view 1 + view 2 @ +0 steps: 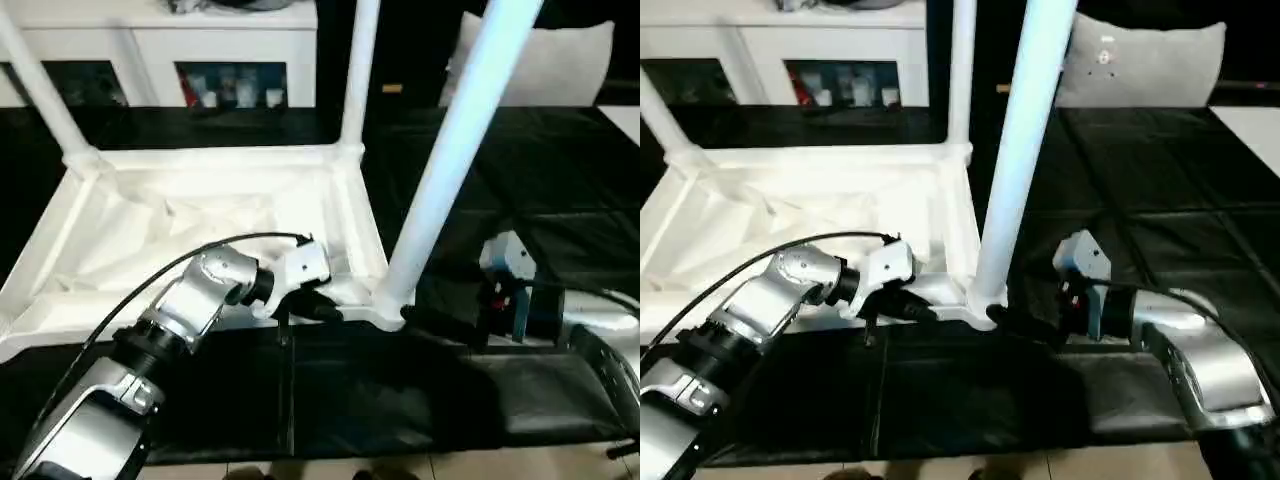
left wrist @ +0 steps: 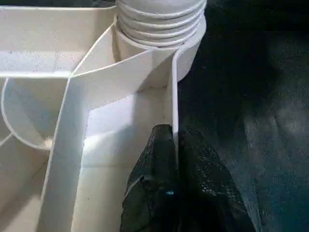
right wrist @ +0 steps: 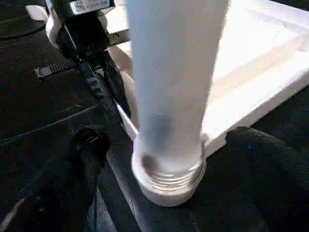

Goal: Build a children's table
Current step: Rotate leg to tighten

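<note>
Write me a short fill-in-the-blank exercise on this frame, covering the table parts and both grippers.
1. The left gripper is shut on the tabletop's near ____.
2. The right gripper, beside the near right leg, has its fingers ____.
3. The tabletop lies with its ribbed underside facing ____.
4. Legs standing in corner sockets number ____.

Missing words: rim; open; up; three

Black-covered work table (image 1: 520,190), white cabinet (image 1: 150,50), grey cushion (image 1: 1140,62) behind

White tabletop (image 1: 120,230) and legs (image 1: 450,150) (black pincers)
</note>
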Robot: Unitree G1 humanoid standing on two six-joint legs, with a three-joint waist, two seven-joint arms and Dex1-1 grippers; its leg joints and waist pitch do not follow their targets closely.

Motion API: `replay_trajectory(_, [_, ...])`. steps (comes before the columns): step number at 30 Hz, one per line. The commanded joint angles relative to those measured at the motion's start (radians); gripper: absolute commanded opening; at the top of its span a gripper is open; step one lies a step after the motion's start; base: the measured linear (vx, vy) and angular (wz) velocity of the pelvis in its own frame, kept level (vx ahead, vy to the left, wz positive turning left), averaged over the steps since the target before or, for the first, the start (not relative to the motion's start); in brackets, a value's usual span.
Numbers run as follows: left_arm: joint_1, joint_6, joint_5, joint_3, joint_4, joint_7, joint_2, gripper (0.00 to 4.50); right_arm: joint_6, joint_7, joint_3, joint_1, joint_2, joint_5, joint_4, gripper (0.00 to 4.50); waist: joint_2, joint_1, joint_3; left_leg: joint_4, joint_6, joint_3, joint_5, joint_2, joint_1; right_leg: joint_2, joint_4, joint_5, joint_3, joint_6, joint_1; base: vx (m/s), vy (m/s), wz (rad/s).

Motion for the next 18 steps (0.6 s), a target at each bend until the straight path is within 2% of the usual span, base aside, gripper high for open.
replay_trajectory(1, [0.029,-0.038,0.026,-0.034,-0.019,-0.066,0.030,0.00,-0.017,0.069,0.015,-0.031,-0.015,0.002,0.048,3.93,-0.011,0.008,-0.070,-0.063,0.192,-0.022,0.114,0.103,-0.003,-0.138,-0.044,0.101,0.059,-0.330,0.061,0.000,0.000,0.00])
replay_trajectory(4, [0.029,-0.045,0.022,-0.029,-0.037,-0.064,0.031,0.00,-0.020,0.112,0.031,-0.044,-0.015,0.009,0.066,3.66,-0.012,0.020,-0.071,-0.063,0.182,-0.016,0.108,0.105,0.000,-0.136,-0.045,0.077,0.056,-0.320,0.061,0.000,0.000,0.00])
replay_trajectory(7, [0.031,-0.040,0.005,-0.021,-0.060,-0.069,0.027,0.00,-0.039,0.143,0.060,-0.075,0.001,-0.005,0.113,3.50,-0.012,0.024,-0.072,-0.064,0.175,-0.012,0.120,0.109,-0.002,-0.134,-0.040,0.084,0.052,-0.316,0.060,0.000,0.000,0.00])
replay_trajectory(9, [0.031,-0.041,0.001,-0.019,-0.063,-0.069,0.023,0.00,-0.048,0.155,0.068,-0.091,0.012,-0.008,0.139,3.22,-0.012,0.026,-0.074,-0.063,0.171,-0.011,0.123,0.108,-0.001,-0.135,-0.039,0.083,0.052,-0.319,0.060,0.000,0.000,0.00])
replay_trajectory(12, [0.036,-0.042,-0.005,-0.014,-0.063,-0.071,0.019,0.00,-0.062,0.183,0.078,-0.117,0.032,-0.010,0.181,2.99,-0.011,0.031,-0.077,-0.060,0.178,-0.009,0.141,0.108,0.000,-0.134,-0.033,0.117,0.051,-0.327,0.057,0.000,0.000,0.00])
replay_trajectory(13, [0.038,-0.042,-0.006,-0.011,-0.060,-0.071,0.018,0.00,-0.067,0.195,0.082,-0.127,0.039,-0.012,0.194,2.87,-0.013,0.033,-0.078,-0.059,0.181,-0.009,0.148,0.107,-0.001,-0.134,-0.031,0.128,0.051,-0.328,0.058,0.000,0.000,0.00])
replay_trajectory(18, [0.043,-0.033,-0.005,-0.008,-0.054,-0.071,0.019,0.00,-0.064,0.217,0.089,-0.139,0.045,-0.005,0.211,2.42,-0.014,0.042,-0.079,-0.057,0.179,-0.007,0.143,0.107,-0.001,-0.133,-0.031,0.114,0.052,-0.320,0.057,0.000,0.000,0.00])
